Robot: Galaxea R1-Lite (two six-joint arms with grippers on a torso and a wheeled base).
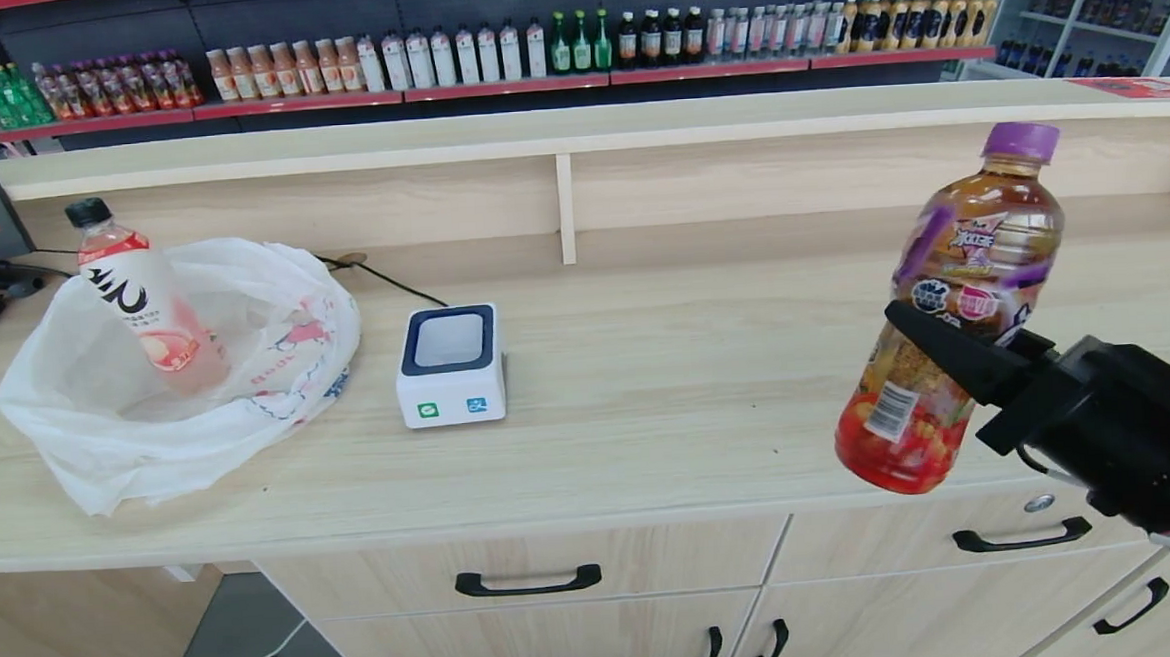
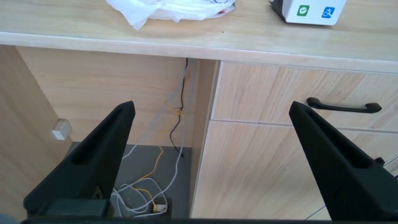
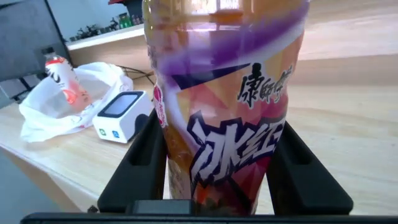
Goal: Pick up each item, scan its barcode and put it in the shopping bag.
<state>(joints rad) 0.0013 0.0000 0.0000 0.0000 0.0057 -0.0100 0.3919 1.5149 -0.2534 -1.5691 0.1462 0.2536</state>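
1. Purple-capped bottle (image 1: 955, 309) in the head view is held tilted above the counter (image 1: 650, 415) on the robot's right, with the right gripper (image 1: 931, 340) clamped round its lower half. The scanner (image 1: 450, 366) sits mid-counter, well apart. The shopping bag (image 1: 100, 434) lies to the left of it, a pink bottle (image 1: 148, 301) already inside.
2. Left wrist view: the left gripper (image 2: 211, 124) hangs spread open in front of the counter edge, holding nothing.
3. Right wrist view: the jaws flank the bottle's label. Scanning looks to be the step in hand — next, the barcode likely must be carried over the scanner's window and turned toward it.
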